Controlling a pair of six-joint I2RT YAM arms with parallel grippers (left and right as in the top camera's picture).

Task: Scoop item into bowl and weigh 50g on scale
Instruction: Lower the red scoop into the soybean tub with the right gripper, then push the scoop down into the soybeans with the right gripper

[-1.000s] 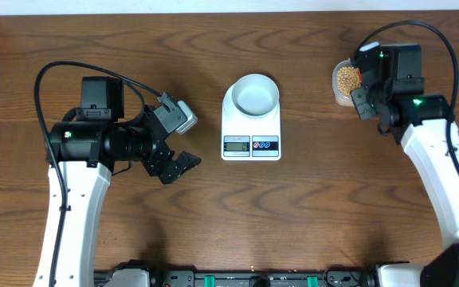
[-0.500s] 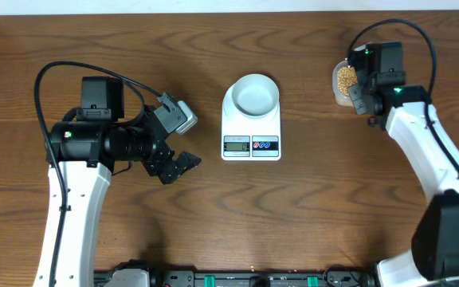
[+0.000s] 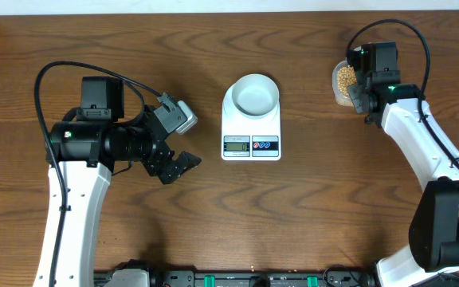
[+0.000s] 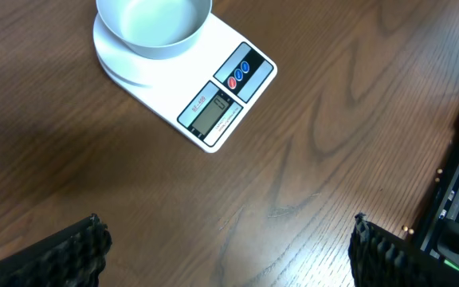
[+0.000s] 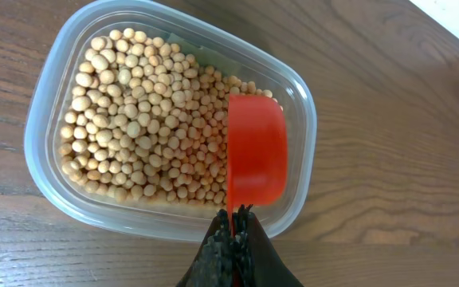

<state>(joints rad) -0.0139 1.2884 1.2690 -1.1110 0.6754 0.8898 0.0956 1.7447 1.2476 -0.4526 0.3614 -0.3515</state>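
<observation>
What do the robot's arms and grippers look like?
Left arm and right arm: white links, black joint housings, looping black cables. A grey camera block sits near the left gripper, whose black fingers are ribbed. The right arm's wrist shows green lights; the right gripper is black too.

Bare table point(image 3: 309, 119) lies open between the scale point(image 3: 251, 127) and the tub point(image 5: 300, 171), one end filled by a red scoop point(image 5: 255, 147).

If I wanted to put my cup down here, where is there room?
The widest bare wood is on the table, from the display edge of the scale to the front edge. A narrower strip runs between the bowl and the tub. The tub is crowded: the right gripper holds a red scoop inside with the beans.
</observation>
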